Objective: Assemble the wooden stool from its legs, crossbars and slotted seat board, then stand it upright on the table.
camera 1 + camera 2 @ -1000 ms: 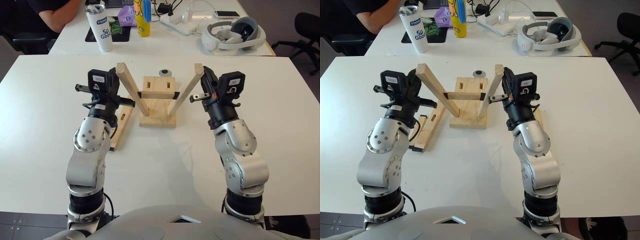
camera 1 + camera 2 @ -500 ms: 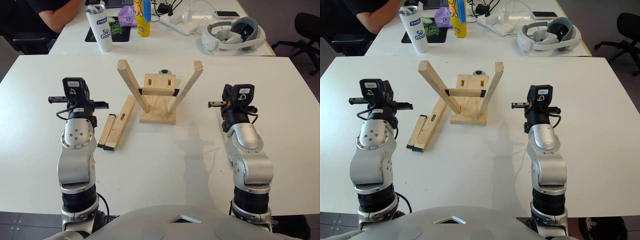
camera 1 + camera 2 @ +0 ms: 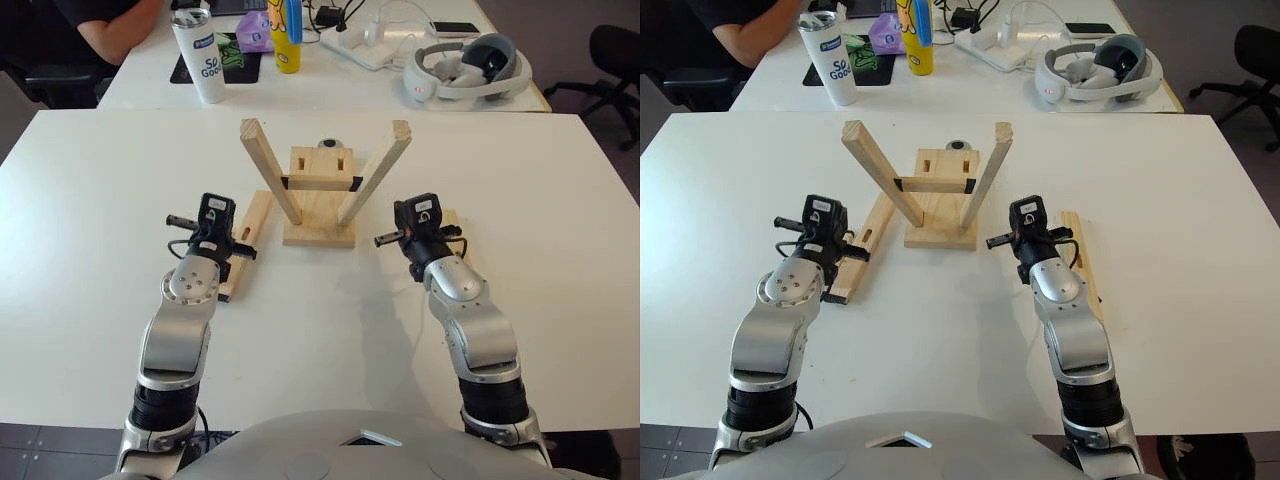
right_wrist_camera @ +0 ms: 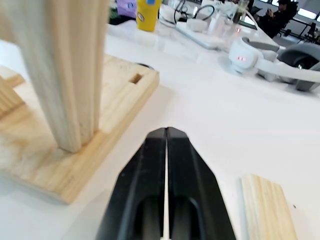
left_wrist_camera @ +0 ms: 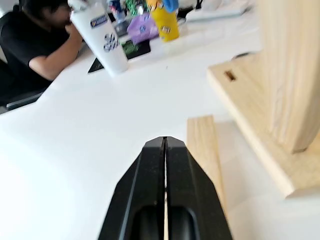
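1. Seat board (image 3: 318, 200) lies flat on the table (image 3: 90, 200), at the centre and toward the far side.
2. Two legs stand in the board. The left leg (image 3: 268, 170) leans outward to the left and the right leg (image 3: 374, 172) outward to the right.
3. A crossbar (image 3: 320, 183) with dark ends joins the two legs low down.
4. Loose bars (image 3: 855, 255) lie flat just left of the board, side by side; one shows a slot. A single loose bar (image 3: 1078, 258) lies to the right, apart from the board.
5. Left gripper (image 5: 165, 142) sits low over the near end of the left loose bars. Its jaws are pressed together and hold nothing.
6. Right gripper (image 4: 166, 134) sits low between the board and the single bar. Its jaws are closed tight and empty.
7. A small dark round item (image 3: 328, 144) lies just behind the board.
8. On the far desk: tumbler (image 3: 197, 55), headset (image 3: 465, 65).
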`<state>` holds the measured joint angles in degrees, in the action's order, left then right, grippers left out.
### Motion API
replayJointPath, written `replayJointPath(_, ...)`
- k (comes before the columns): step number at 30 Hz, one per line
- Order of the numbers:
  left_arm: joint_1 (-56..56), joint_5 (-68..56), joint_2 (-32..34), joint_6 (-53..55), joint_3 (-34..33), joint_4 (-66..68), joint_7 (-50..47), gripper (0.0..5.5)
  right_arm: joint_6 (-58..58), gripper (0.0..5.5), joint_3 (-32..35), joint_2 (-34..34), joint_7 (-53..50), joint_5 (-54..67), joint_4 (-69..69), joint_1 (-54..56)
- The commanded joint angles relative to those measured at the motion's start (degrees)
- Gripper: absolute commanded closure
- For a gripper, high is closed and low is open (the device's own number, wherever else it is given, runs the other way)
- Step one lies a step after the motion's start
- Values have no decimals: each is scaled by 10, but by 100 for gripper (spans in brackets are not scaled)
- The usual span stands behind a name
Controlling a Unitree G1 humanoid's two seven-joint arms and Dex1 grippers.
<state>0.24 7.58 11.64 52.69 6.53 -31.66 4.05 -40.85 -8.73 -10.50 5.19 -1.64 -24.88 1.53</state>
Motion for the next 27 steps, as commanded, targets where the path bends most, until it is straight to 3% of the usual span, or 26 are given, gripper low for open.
replayJointPath(1,7,-18,-21,-6,35,29,16,548,27,550,-25,4,39,13,70,8)
replayJointPath(12,-98,-31,-42,-53,56,201,37,548,98,550,-60,18,94,1,259,105)
replayJointPath(27,-144,-49,-35,-81,91,296,117,548,67,550,-150,12,192,24,188,88)
